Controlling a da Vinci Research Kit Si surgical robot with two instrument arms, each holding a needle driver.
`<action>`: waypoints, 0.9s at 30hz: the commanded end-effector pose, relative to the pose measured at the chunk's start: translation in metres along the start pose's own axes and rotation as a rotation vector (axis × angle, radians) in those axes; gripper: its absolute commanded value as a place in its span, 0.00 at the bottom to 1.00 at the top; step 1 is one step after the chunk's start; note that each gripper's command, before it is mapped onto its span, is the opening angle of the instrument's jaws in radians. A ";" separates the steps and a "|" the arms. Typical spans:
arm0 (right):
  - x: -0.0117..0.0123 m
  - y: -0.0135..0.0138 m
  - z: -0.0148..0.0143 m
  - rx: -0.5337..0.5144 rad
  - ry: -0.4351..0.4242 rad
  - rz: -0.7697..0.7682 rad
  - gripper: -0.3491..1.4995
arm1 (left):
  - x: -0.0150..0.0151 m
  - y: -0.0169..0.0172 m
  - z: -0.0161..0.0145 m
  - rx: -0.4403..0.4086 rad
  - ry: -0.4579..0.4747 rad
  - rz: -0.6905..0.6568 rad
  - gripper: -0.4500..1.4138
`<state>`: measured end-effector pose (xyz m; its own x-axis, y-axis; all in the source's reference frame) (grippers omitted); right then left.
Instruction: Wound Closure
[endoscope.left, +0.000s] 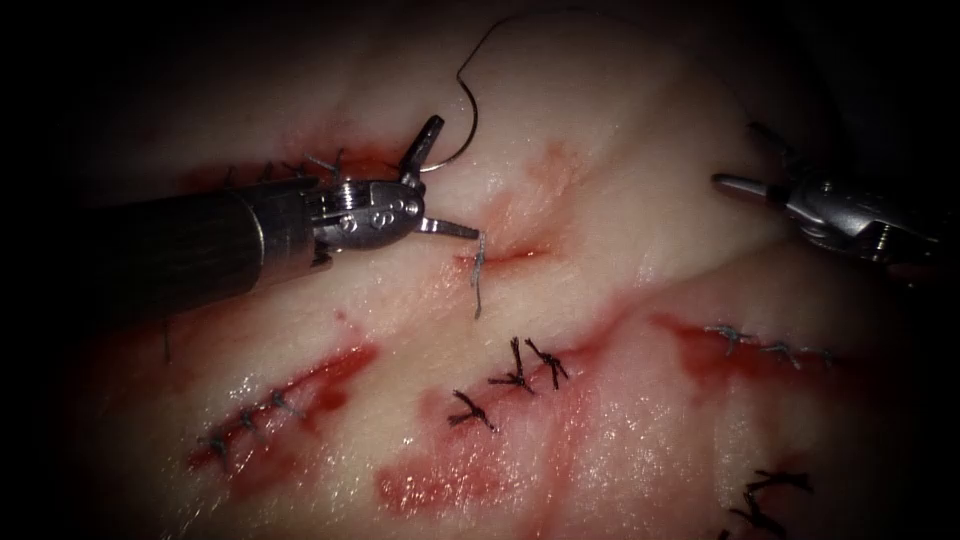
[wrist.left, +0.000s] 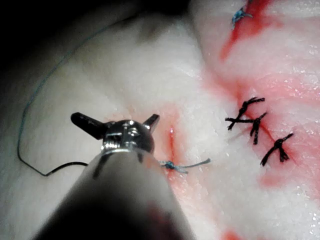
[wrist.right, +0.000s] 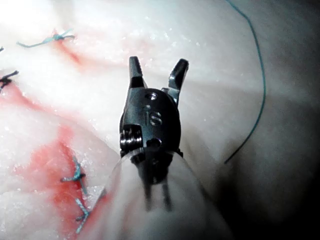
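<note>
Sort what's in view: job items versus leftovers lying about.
In the job:
left pincer, open, empty
right pincer, open, empty
needle, lying on the tissue
thread
cut

Lying about:
finished black stitches
red fluid

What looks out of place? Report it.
The needle lies loose on the tissue above the cut, beside the left tool, open and empty; the right tool is open and empty too.

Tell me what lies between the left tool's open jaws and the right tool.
In the endoscope view, between the left tool and right tool: the short red cut with a stitch at its left end, then tissue.
</note>
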<state>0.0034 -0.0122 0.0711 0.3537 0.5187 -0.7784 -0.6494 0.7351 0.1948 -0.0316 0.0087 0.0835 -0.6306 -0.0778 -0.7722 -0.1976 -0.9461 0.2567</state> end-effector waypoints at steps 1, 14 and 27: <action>0.0008 -0.0021 0.0015 0.031 -0.001 -0.031 0.84 | -0.0002 0.0012 0.0012 0.004 0.019 0.051 0.82; 0.0012 -0.0050 0.0054 0.212 0.061 -0.182 0.72 | -0.0048 0.0066 0.0029 -0.083 0.111 0.200 0.68; 0.0002 -0.0068 0.0081 0.265 0.045 -0.221 0.72 | -0.0070 0.0109 0.0037 -0.195 0.075 0.283 0.73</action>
<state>0.0125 -0.0139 0.0740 0.4346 0.3209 -0.8415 -0.3617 0.9179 0.1632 -0.0316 -0.0004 0.0934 -0.5815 -0.3609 -0.7291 0.1301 -0.9259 0.3545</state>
